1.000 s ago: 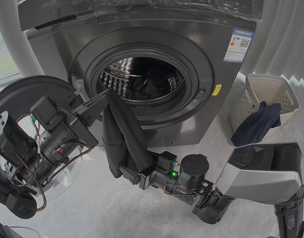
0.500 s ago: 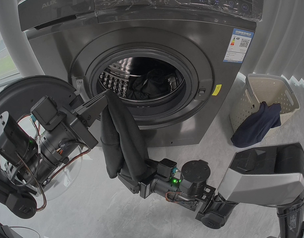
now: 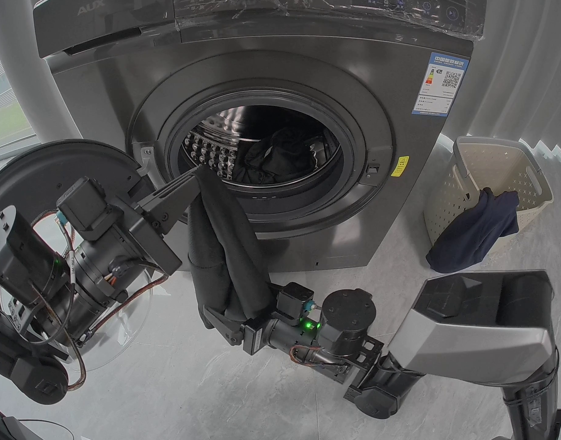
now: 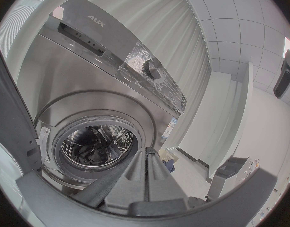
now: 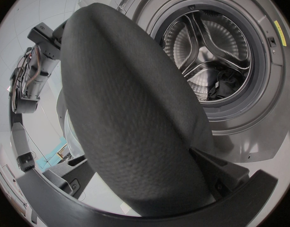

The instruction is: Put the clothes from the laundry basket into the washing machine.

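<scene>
My left tool (image 3: 196,175) was clamped on the top of the dark garment (image 3: 228,245), which hung below it, just short of the washing machine (image 3: 366,215) opening ahead. My right tool (image 3: 224,326) cradled the hanging end; I could not tell whether it gripped. I judged it best to raise that end over the rim first, then feed everything deep into the drum (image 3: 231,145).

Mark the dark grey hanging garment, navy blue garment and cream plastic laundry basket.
Dark grey hanging garment (image 3: 228,239): head view, mid-fold.
Navy blue garment (image 3: 476,230): head view, draped middle.
Cream plastic laundry basket (image 3: 500,165): head view, back wall.
</scene>
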Available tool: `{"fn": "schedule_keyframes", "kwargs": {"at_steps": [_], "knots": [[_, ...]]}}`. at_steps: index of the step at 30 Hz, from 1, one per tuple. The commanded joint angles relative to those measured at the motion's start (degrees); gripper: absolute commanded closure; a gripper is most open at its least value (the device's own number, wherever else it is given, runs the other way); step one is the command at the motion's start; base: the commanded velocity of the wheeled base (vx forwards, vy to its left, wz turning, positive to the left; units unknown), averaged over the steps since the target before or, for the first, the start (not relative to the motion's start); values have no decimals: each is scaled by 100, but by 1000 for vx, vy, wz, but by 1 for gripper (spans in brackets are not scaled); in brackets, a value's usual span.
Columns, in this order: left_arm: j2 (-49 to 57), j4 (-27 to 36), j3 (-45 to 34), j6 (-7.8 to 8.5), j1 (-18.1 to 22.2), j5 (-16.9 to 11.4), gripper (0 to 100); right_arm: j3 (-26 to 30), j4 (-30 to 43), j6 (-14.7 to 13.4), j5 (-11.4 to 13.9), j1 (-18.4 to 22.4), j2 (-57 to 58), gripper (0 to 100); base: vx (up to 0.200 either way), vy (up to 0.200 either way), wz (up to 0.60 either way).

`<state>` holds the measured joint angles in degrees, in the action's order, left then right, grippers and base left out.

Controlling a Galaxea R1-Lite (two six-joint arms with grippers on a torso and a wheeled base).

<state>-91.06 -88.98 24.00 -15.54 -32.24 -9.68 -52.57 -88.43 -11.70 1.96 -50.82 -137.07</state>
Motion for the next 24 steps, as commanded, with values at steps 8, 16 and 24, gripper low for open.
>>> {"fn": "schedule_keyframes", "kwargs": {"at_steps": [8, 16, 24], "knots": [[115, -14, 43, -10, -1, -8, 100, -931, 10, 72, -20, 363, -944, 0, 0, 0, 0], [133, -23, 43, -10, -1, -8, 100, -1195, 10, 45, -135, 424, -1094, 0, 0, 0, 0], [124, -14, 43, -37, -1, -8, 100, -1300, 1, 10, -249, 424, -1138, 100, 0, 0, 0]]}}
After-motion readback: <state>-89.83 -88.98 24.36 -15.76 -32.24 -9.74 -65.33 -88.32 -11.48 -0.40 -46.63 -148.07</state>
